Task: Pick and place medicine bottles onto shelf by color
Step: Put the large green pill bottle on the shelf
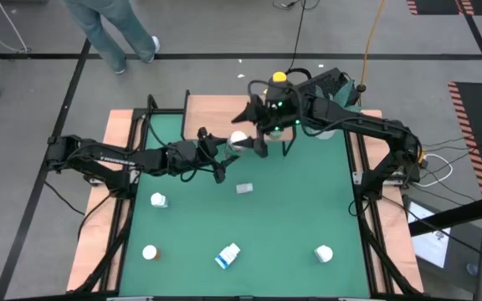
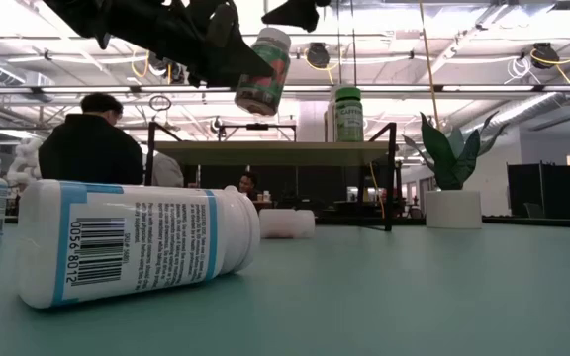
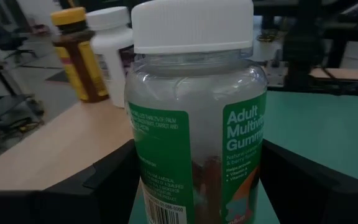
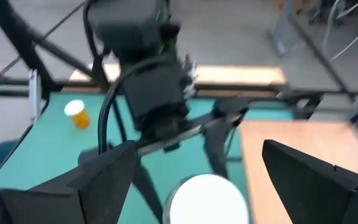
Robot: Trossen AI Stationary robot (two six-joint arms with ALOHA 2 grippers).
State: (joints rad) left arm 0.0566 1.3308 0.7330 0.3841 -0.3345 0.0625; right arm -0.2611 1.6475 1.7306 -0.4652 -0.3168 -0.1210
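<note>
My left gripper (image 1: 224, 152) is shut on a clear bottle (image 3: 194, 124) with a white cap and a green "Adult Multivitamin Gummies" label. It holds the bottle in the air just in front of the light-wood shelf (image 1: 216, 113); the low view shows the bottle (image 2: 263, 69) above shelf height. My right gripper (image 4: 207, 180) is open and empty, hovering right above the bottle's cap (image 4: 207, 198). On the shelf stand an amber bottle with a yellow cap (image 3: 76, 53), a white bottle (image 3: 110, 50) and a green bottle (image 2: 347, 114). My left gripper pinches the clear bottle's lower body (image 3: 166, 186) between its two fingers, one on each side of the label. The fingers come about level from the table's left. The bottle is lifted clear, cap up and tilted a little.
Loose bottles lie or stand on the green table: a blue-labelled one on its side (image 1: 228, 255), white-capped ones (image 1: 159, 199) (image 1: 150, 251) (image 1: 324, 252) and a small one (image 1: 244, 188). A white plant pot (image 2: 453, 208) stands at the far right. People are in the room beyond.
</note>
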